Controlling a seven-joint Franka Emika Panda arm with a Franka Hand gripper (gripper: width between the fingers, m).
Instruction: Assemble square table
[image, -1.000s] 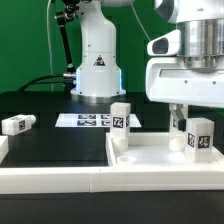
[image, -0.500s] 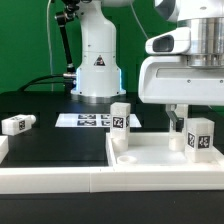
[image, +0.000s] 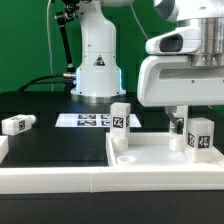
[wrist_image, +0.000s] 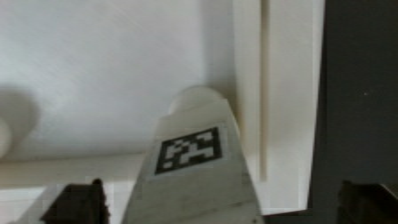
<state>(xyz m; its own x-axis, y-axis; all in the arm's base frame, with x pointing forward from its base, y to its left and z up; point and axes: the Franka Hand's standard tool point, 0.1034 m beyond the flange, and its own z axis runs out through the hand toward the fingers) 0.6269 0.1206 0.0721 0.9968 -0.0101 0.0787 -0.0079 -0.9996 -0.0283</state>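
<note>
The square table's white slab (image: 150, 160) lies at the front on the exterior view's right. Three tagged white legs stand upright on it, one at its left corner (image: 120, 117) and two near its right side (image: 199, 136). A fourth leg (image: 18, 124) lies on the black table at the left. My gripper (image: 196, 118) hangs right over the right-hand leg, open, with one dark finger (image: 176, 121) showing beside it. In the wrist view the leg (wrist_image: 192, 160) stands between my gripper (wrist_image: 222, 206) fingers, with gaps on both sides, on the slab (wrist_image: 107, 70).
The arm's white base (image: 97, 60) stands at the back, with the marker board (image: 88, 121) lying in front of it. A long white rail (image: 50, 180) runs along the front edge. Cables trail at the back left.
The gripper has stayed above the right-hand leg; its jaws stay open. The legs and slab have not moved.
</note>
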